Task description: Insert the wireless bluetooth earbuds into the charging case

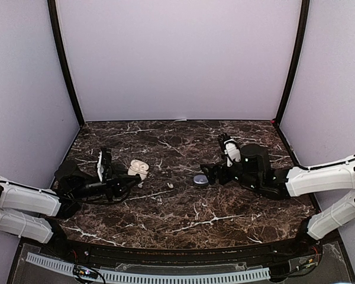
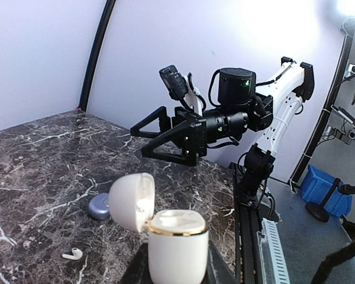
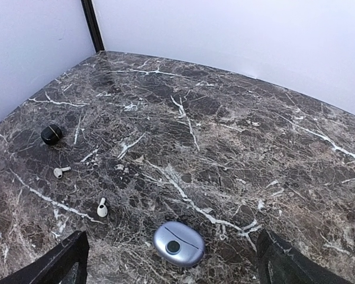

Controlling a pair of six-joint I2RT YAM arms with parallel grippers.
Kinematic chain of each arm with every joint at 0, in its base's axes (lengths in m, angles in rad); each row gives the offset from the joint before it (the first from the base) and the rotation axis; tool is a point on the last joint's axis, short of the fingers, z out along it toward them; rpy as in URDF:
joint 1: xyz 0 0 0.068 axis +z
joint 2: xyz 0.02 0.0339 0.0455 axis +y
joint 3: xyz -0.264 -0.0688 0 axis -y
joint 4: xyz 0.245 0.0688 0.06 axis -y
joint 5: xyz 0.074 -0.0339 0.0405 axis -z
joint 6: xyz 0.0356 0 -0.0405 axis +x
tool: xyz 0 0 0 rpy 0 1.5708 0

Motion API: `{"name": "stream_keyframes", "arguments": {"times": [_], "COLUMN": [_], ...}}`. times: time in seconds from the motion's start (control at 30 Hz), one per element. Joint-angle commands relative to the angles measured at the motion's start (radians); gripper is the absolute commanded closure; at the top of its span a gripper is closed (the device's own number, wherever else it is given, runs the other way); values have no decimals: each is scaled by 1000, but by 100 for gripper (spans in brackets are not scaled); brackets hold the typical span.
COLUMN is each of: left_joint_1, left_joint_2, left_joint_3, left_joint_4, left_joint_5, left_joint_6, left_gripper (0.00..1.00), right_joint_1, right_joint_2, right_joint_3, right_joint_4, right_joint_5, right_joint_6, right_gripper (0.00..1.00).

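1. The left gripper [image 1: 129, 179] is clamped on the base of the white charging case [image 2: 177, 245]. The case stands upright with its rounded lid swung open to the left. It is glossy plastic, with a gold band round the mouth.
2. The right gripper [image 2: 139, 142] is spread wide. Its black fingers [image 3: 59, 266] sit on either side of a blue-grey oval case [image 3: 178, 244], well apart from it. That case lies flat and closed, smooth, with a dark round spot on its lid.
3. In the right wrist view, two white stemmed earbuds lie loose on the table, left of the oval case.
4. The nearer earbud [image 3: 102, 207] has its long axis running near to far, with the bulb near and the stem pointing away.
5. The farther earbud [image 3: 60, 172] lies crosswise, with its bulb to the left and its stem to the right.
6. Beyond them sits a dark round object [image 3: 51, 134], too small to tell whether it is a bud or a case.
7. The marble table [image 3: 236, 118] is dark brown, polished, and veined with white.
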State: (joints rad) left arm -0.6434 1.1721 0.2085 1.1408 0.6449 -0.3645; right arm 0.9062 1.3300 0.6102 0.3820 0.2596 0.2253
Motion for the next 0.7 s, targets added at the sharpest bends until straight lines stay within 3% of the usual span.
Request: {"name": "stream_keyframes", "arguments": {"times": [0.0,0.23,0.47,0.67], "left_joint_1": [7,44,120,177], "left_joint_2": [-60,-23,-21,-117], "left_joint_3": [-9,32,3,-39], "left_joint_4": [-113,-142,-61,-118], "left_joint_5": [-93,-88,-56,-91], "left_joint_6": [82,63,8,-28], "left_gripper": [80,80,80,81], "right_joint_1": [-4,11,94,183], "right_joint_2": [26,68,196,347], "right_joint_3": [3,-62,17,128], "right_joint_4": [61,215,236,261], "right_joint_5": [-8,-18,-19,-86], "right_joint_6": [-39,-72,-110,-108], "right_gripper": [2,1,4,11]}}
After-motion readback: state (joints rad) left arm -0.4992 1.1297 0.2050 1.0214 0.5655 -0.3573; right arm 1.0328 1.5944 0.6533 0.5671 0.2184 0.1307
